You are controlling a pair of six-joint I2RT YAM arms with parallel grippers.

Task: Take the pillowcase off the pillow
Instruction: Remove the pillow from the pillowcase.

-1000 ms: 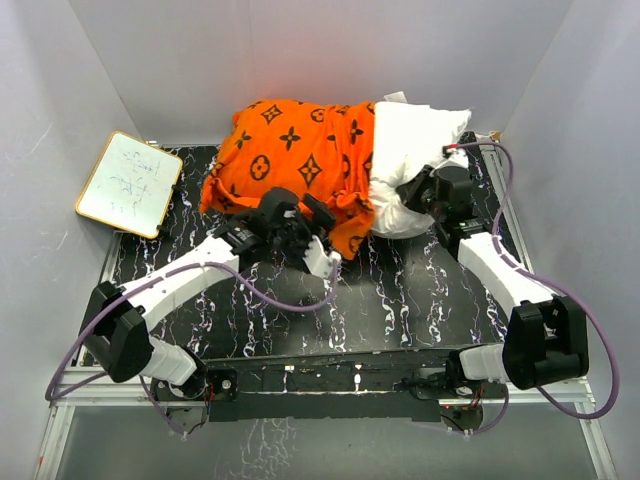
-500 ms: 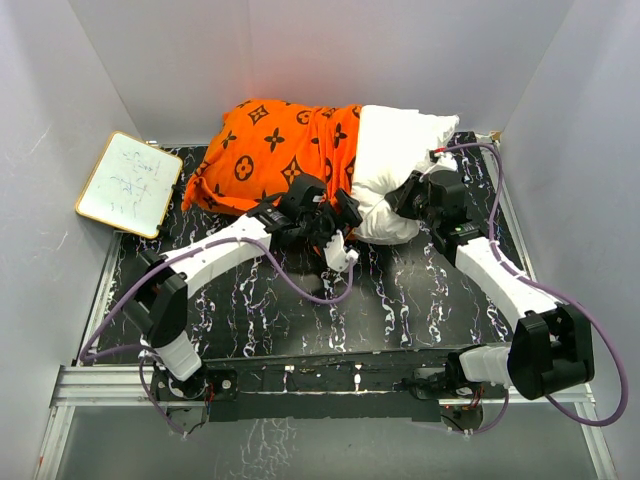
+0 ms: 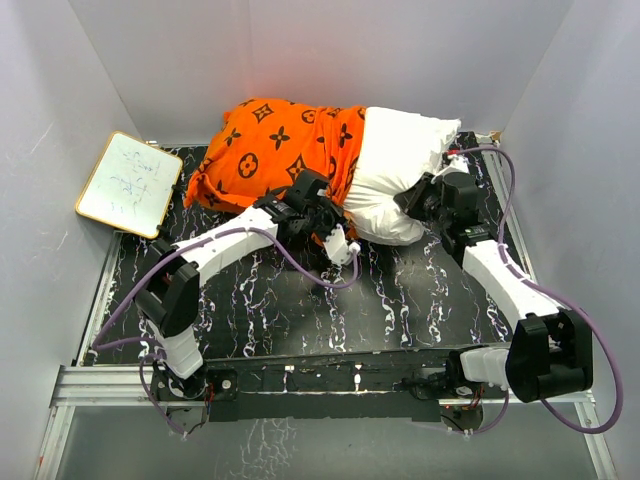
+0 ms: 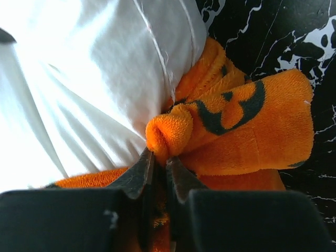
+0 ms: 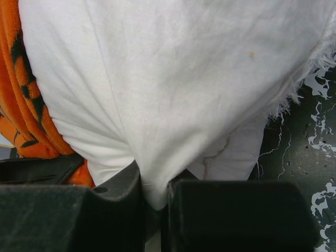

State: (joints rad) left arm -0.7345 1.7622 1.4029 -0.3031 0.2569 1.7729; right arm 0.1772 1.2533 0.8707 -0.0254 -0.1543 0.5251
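The orange pillowcase point(image 3: 270, 150) with black motifs covers the left part of the white pillow point(image 3: 400, 165) at the back of the table. The pillow's right part is bare. My left gripper point(image 3: 327, 213) sits at the pillowcase's open hem, shut on a rolled fold of orange fabric point(image 4: 173, 131) beside the white pillow point(image 4: 94, 79). My right gripper point(image 3: 425, 195) is at the pillow's right end, shut on a pinch of white pillow fabric point(image 5: 155, 173). A strip of the pillowcase point(image 5: 21, 100) shows at the left edge of the right wrist view.
A white board with a tan frame point(image 3: 128, 183) lies at the table's left edge. The black marbled tabletop point(image 3: 380, 300) stretches in front of the pillow. Grey walls enclose the back and sides. Purple cables loop from both arms.
My left gripper has reached down to the pillowcase's hem and shut on the orange fabric. The pillow has shifted slightly with the right gripper still holding it.
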